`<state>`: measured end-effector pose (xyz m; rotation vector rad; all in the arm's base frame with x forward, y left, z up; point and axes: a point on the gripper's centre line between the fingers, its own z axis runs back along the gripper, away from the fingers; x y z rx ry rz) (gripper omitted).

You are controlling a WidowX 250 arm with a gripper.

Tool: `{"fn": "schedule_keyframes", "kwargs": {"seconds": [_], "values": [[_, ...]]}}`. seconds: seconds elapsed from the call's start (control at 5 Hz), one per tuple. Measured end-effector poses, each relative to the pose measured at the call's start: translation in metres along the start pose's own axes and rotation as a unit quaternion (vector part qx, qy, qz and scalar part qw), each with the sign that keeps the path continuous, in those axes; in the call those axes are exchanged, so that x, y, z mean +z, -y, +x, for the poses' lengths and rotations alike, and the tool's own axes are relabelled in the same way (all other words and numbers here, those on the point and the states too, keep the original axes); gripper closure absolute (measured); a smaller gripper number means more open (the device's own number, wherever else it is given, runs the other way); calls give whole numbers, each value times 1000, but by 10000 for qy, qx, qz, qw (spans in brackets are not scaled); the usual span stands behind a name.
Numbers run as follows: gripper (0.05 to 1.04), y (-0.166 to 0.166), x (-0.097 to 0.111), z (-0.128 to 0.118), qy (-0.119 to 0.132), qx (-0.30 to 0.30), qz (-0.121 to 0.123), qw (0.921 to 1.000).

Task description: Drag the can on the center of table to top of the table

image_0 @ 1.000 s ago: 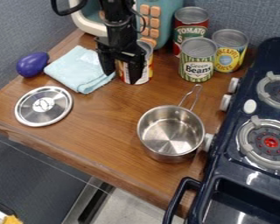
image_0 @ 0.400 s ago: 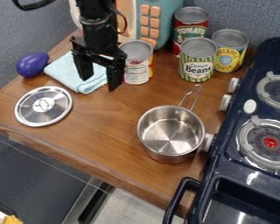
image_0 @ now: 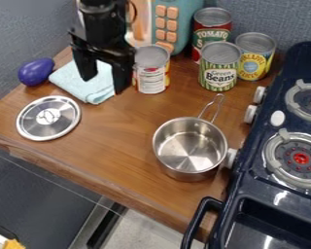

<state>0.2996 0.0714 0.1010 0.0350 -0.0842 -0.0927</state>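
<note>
Teal toy microwave [image_0: 179, 26] stands behind the can [image_0: 151, 75] — blue cloth [image_0: 70, 83] nearby.

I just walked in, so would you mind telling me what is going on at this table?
A robot's black gripper hangs with its fingers spread over the folded light-blue cloth, holding nothing. Just beside it, the can with a white label panel stands upright near the teal toy microwave, toward the table's back edge. The job is to drag a can to the top of the table, and this one looks likely to be it. The saucepan sits nearer the front.
</note>
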Motion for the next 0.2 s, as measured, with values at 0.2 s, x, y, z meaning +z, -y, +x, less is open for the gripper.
{"fn": "schedule_keyframes", "kwargs": {"seconds": [0.2], "values": [[83, 1, 20, -8, -43, 79, 61, 9999]]}}
